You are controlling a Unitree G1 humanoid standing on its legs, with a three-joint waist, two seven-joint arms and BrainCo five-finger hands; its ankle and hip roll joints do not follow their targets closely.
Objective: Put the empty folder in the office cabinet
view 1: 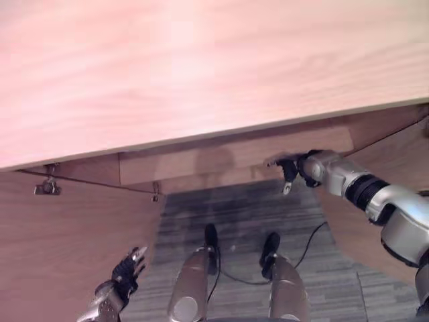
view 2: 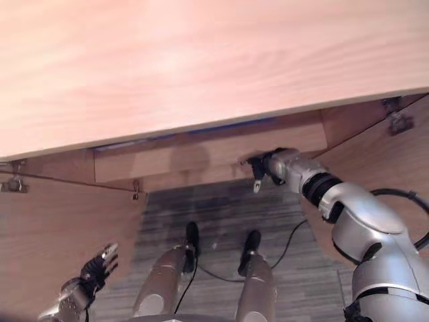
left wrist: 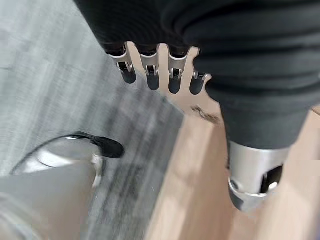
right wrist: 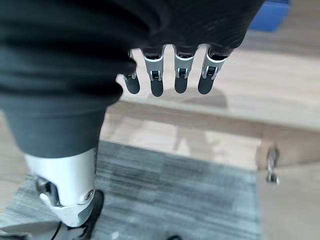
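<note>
Looking down past the cabinet's wooden top (view 1: 201, 67), we see both doors swung open: the left door (view 1: 74, 248) and the right door (view 2: 375, 154). Our right hand (view 1: 289, 172) reaches toward the front edge of the lower shelf (view 1: 234, 155), fingers relaxed and holding nothing. Our left hand (view 1: 127, 270) hangs low beside the left door, fingers straight and spread, also empty. In the right wrist view a blue object (right wrist: 270, 15) lies on the shelf; we judge it to be the folder (right wrist: 270, 15), already inside. If so, closing the doors is what remains.
</note>
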